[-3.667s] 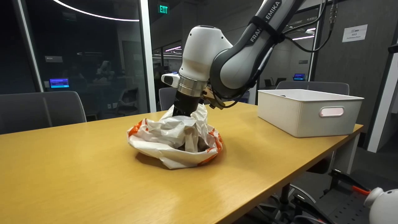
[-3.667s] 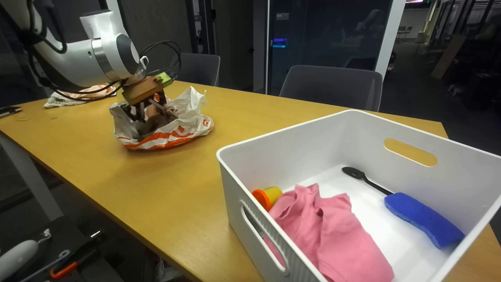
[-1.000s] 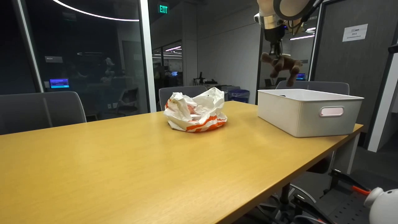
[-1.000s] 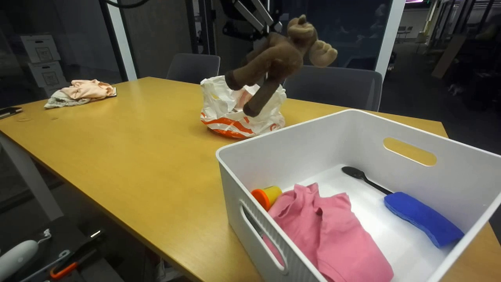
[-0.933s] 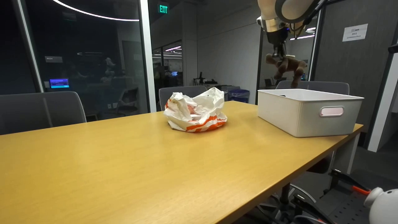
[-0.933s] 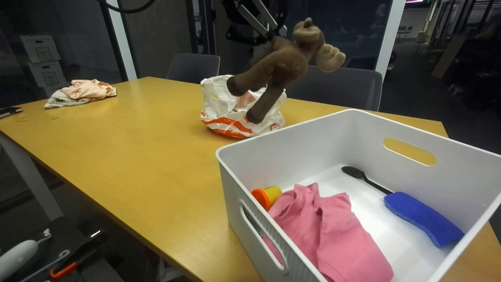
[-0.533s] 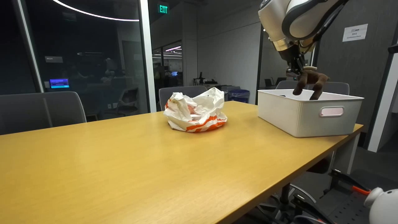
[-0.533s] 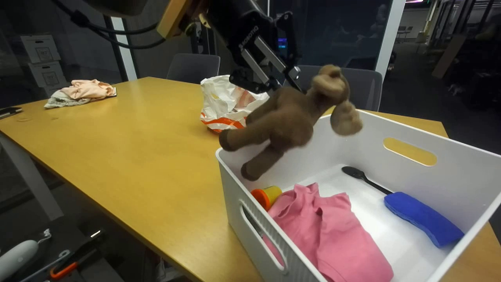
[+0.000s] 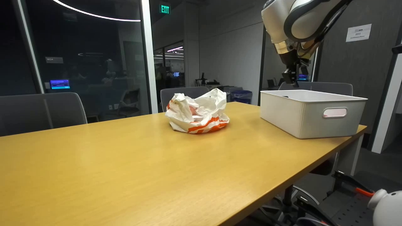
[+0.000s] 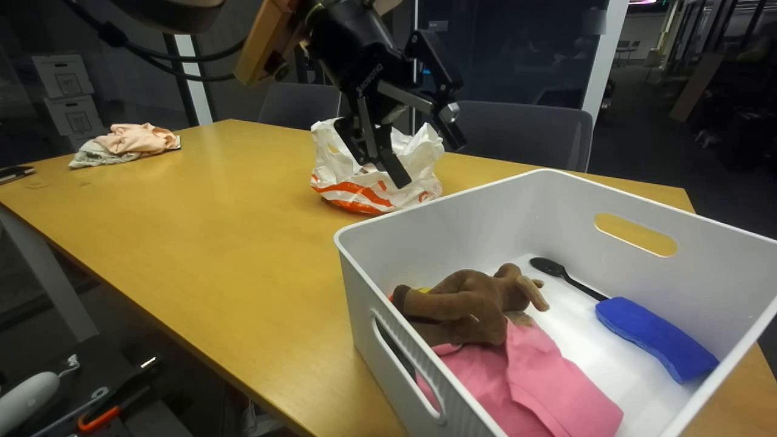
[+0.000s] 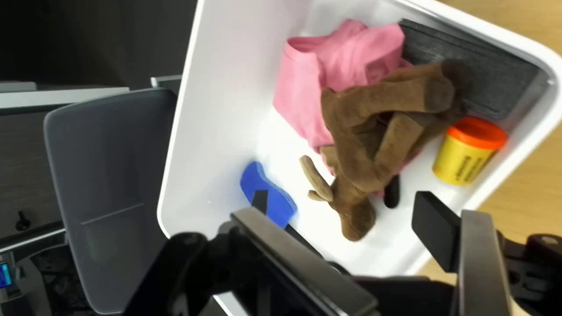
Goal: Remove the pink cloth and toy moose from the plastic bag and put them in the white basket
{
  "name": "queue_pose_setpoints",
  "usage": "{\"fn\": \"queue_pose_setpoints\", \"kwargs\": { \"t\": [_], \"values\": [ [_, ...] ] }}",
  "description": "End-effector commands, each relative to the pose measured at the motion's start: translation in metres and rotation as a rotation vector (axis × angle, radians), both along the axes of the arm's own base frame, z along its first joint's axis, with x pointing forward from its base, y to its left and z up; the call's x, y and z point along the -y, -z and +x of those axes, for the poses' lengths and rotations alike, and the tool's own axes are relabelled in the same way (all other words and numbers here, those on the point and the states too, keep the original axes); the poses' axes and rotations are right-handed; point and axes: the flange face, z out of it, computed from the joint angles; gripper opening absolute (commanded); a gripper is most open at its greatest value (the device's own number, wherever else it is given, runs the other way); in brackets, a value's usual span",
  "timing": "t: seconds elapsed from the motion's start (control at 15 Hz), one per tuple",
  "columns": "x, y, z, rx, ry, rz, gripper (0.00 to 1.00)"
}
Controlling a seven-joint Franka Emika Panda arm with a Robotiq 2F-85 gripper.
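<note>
Cloth pile (image 10: 130, 141) on table (image 10: 212, 224); grey chairs (image 9: 40, 110) alongside. Yellow tub (image 11: 463, 160), orange lid (image 11: 477, 132). Lit exit sign (image 9: 165, 9).

Air to spare up top: the gripper (image 10: 430, 161) hangs, jaws well apart, above the white basket (image 9: 281, 113), whose walls fence every side. Inside, in an exterior view, the toy moose (image 10: 470, 298) and pink cloth (image 10: 546, 382) block the left and near end, the blue piece (image 10: 655, 338) and black spoon (image 10: 551, 267) line the far right wall, and a passable lane runs between! Over left, beyond a strip of table (image 9: 245, 125), the plastic bag (image 9: 201, 125) bulges up, an obstacle.
</note>
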Motion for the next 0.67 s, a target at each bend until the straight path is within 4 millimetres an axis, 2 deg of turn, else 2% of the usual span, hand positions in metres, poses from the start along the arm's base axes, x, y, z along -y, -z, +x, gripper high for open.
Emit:
{"fn": "queue_pose_setpoints", "kwargs": {
  "t": [0.0,0.33,0.6],
  "values": [
    [-0.039,-0.046,-0.006,0.108,-0.065,0.16,1.0],
    [-0.082,-0.115,-0.016,0.228,-0.199,0.363,1.0],
    [-0.106,-0.148,-0.022,0.287,-0.301,0.546,1.0]
  ]
}}
